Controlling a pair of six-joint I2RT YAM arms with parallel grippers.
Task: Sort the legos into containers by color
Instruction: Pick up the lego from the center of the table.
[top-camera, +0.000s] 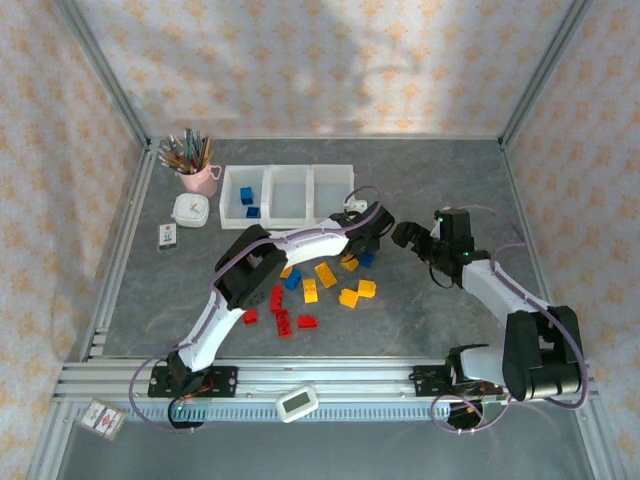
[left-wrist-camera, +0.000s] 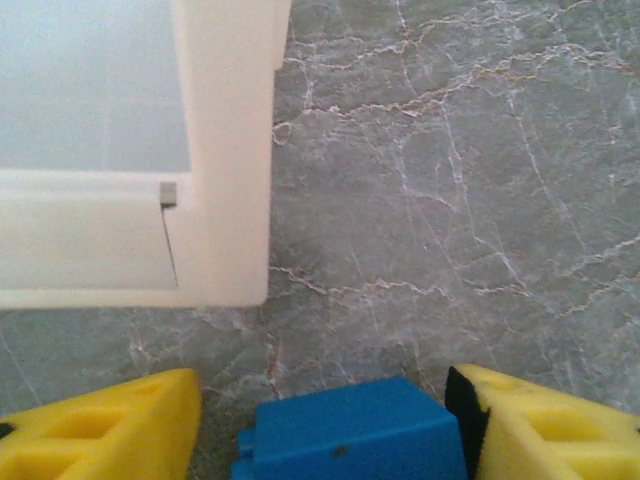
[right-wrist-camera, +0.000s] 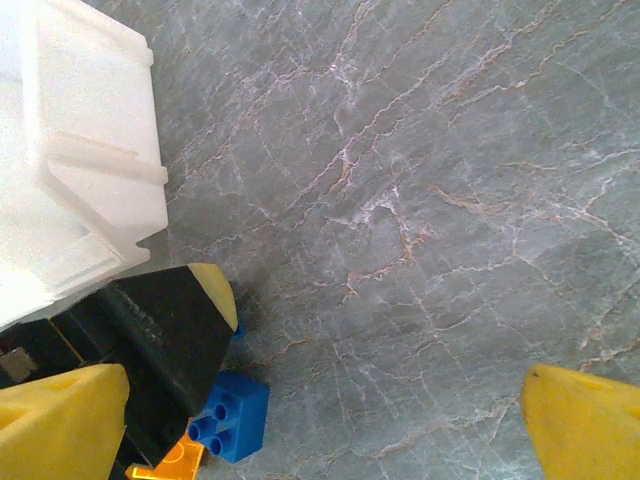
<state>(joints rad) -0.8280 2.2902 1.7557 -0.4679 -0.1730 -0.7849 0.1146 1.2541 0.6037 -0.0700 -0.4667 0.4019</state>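
Three white containers (top-camera: 287, 195) stand joined in a row at the back; the left one holds two blue legos (top-camera: 249, 203). Yellow (top-camera: 325, 274), red (top-camera: 283, 322) and blue (top-camera: 292, 279) legos lie scattered mid-table. My left gripper (top-camera: 372, 238) is low beside the right bin's corner (left-wrist-camera: 225, 250). Seen from the left wrist, a blue lego (left-wrist-camera: 355, 435) sits between the open left gripper (left-wrist-camera: 325, 400): the right pad touches it, with a gap on the left. My right gripper (top-camera: 405, 237) hovers just right, wide open (right-wrist-camera: 322, 380) over bare table, near a blue lego (right-wrist-camera: 232, 415) and an orange one (right-wrist-camera: 170, 462).
A pink cup of pencils (top-camera: 200, 175), a white clock (top-camera: 190, 209) and a small card (top-camera: 168, 236) sit left of the bins. A white timer (top-camera: 297, 402) rests on the front rail. The two grippers are close together. Bare table lies to the right.
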